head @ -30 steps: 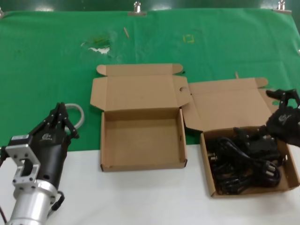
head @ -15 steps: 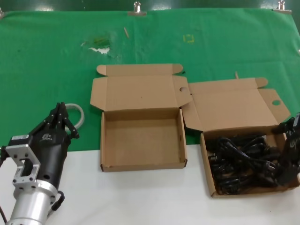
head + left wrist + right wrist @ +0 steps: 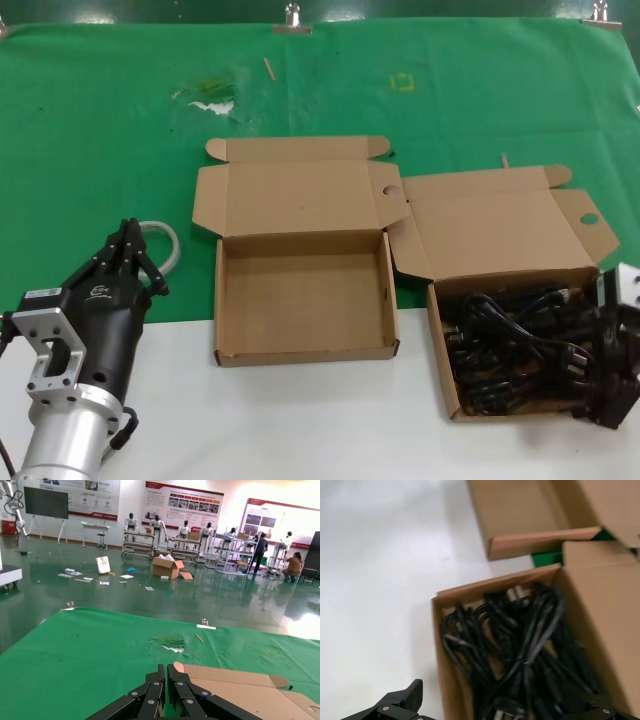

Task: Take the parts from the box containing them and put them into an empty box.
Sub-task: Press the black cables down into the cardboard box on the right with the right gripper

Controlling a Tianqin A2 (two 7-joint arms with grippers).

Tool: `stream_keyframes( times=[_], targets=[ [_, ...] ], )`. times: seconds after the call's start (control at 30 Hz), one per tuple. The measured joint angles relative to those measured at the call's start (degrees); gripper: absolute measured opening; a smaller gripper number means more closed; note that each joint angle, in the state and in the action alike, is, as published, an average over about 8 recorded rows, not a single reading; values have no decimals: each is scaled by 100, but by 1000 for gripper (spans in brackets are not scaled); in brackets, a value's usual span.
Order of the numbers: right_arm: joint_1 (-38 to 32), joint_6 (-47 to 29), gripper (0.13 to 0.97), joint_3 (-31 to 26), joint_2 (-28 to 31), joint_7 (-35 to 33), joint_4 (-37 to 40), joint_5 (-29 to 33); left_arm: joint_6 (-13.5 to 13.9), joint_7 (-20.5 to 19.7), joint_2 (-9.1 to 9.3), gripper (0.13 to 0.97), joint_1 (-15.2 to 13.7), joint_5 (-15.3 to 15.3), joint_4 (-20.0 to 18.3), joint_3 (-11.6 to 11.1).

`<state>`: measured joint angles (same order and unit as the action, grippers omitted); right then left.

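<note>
Right claw (image 3: 495,707) tips cropped | spread over parts (image 3: 520,645)

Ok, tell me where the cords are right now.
In the head view the cords lie tangled inside the right-hand box, beside the empty box. The right gripper is at that box's right edge.

No legible txt, wall posters (image 3: 182,504) too blurry, logo on left tool (image 3: 128,243) unreadable
</note>
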<state>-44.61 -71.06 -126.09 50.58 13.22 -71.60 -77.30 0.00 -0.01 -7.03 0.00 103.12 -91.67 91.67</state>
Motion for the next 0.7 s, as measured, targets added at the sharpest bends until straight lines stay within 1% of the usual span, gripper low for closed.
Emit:
stream_keyframes(
  times=[0.27, 0.7],
  targets=[
    [-100, -143, 966, 9, -282, -333, 529, 213, 0, 0, 0, 156, 0, 0, 0, 0],
    [-488, 44, 966, 66, -789, -668, 1549, 572, 0, 0, 0, 156, 0, 0, 0, 0]
  ],
)
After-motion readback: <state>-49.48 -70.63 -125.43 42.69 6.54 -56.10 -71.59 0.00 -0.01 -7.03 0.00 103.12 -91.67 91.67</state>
